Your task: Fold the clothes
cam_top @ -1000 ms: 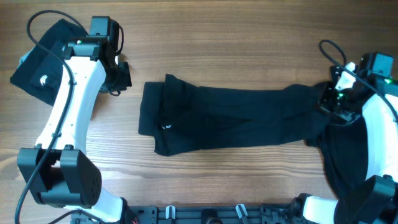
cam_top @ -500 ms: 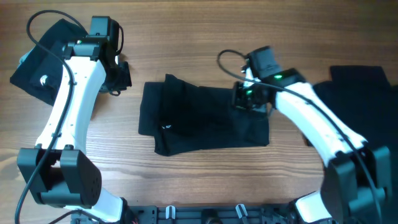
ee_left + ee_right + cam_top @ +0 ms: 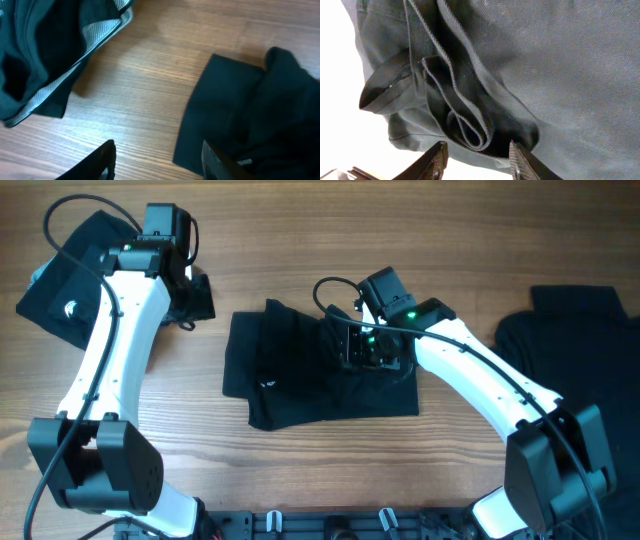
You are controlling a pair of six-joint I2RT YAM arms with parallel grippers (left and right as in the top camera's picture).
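Observation:
A black garment point(image 3: 300, 375) lies in the middle of the table, folded over on itself, with a small white logo near its left part. My right gripper point(image 3: 362, 348) hovers over its upper right part. In the right wrist view the right gripper point(image 3: 477, 157) has its jaws apart, with folded grey-edged fabric point(image 3: 465, 115) just beyond the fingertips. My left gripper point(image 3: 193, 298) is open and empty above bare wood, left of the garment. In the left wrist view the left gripper point(image 3: 160, 162) shows the garment's corner point(image 3: 235, 115) to its right.
A folded black garment with a white logo point(image 3: 62, 285) lies at the far left; its grey edging shows in the left wrist view point(image 3: 75, 45). A loose pile of black clothes point(image 3: 575, 355) lies at the right edge. A black rail point(image 3: 340, 525) runs along the front.
My right gripper has moved from the far right to the middle, carrying the garment's right end leftward over itself. The garment is now much shorter. The left arm has not moved.

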